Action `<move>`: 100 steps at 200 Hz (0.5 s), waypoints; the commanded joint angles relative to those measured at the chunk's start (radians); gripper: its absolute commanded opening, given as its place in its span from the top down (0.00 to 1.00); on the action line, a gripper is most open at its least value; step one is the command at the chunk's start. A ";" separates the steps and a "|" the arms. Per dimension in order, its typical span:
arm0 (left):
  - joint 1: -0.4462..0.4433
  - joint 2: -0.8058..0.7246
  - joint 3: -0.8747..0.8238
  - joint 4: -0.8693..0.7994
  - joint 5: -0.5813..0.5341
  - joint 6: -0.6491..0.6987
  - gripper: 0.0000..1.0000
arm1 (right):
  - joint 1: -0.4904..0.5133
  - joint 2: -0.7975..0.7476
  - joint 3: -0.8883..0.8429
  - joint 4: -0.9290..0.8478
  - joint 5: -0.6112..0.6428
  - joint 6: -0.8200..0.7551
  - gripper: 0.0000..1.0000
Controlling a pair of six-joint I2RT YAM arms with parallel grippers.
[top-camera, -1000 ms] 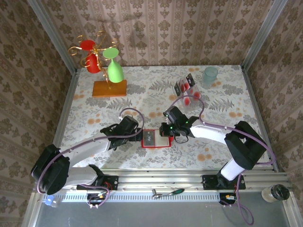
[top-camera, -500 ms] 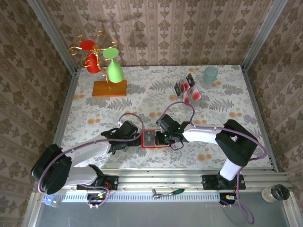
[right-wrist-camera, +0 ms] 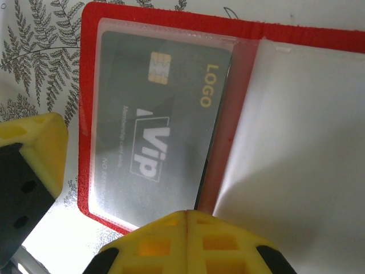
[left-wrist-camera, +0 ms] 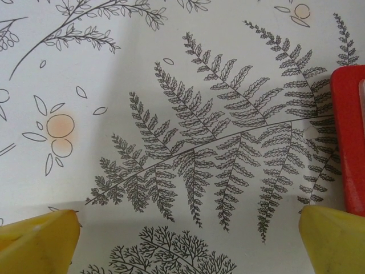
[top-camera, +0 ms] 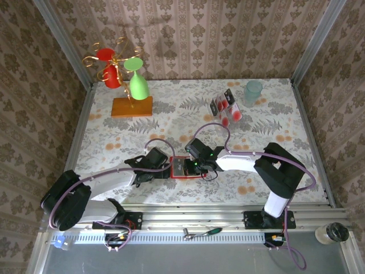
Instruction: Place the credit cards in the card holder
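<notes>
The card holder (top-camera: 181,168) lies open and flat on the table near its front edge, red with clear pockets (right-wrist-camera: 296,131). A dark grey credit card (right-wrist-camera: 165,131) marked VIP sits inside its left pocket. My right gripper (right-wrist-camera: 187,212) is shut, its yellow tips over the holder's fold at the card's inner edge, with nothing seen between them; from above it (top-camera: 193,166) covers the holder's right half. My left gripper (left-wrist-camera: 185,242) is open just left of the holder's red edge (left-wrist-camera: 349,137), low over bare tablecloth. More credit cards (top-camera: 223,105) with red round marks stand at the back right.
A gold glass stand on an orange block (top-camera: 132,107) holds red and green glasses at the back left. A teal cup (top-camera: 254,91) stands at the back right corner. The cards there rest in a clear rack (top-camera: 231,114). Patterned walls frame the table.
My right gripper has moved left and nearer, from beside the holder's far right corner to over its fold. The left arm crept nearer the table's front, beside the holder's left edge, still open.
</notes>
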State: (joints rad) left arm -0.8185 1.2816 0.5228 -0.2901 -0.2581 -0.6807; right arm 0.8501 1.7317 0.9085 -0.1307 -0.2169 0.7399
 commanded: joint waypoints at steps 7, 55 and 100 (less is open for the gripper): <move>-0.010 0.017 -0.010 0.007 0.007 -0.013 0.00 | 0.009 0.020 0.021 0.006 0.010 0.014 0.99; -0.016 0.052 -0.003 0.015 0.012 -0.008 0.00 | 0.007 0.045 0.024 0.015 0.003 0.017 0.99; -0.029 0.083 -0.004 0.031 0.019 -0.013 0.00 | 0.008 0.064 0.031 0.043 -0.028 0.032 1.00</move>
State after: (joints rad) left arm -0.8379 1.3270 0.5243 -0.2749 -0.2737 -0.6807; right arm 0.8501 1.7653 0.9207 -0.1059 -0.2222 0.7479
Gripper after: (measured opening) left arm 0.999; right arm 0.064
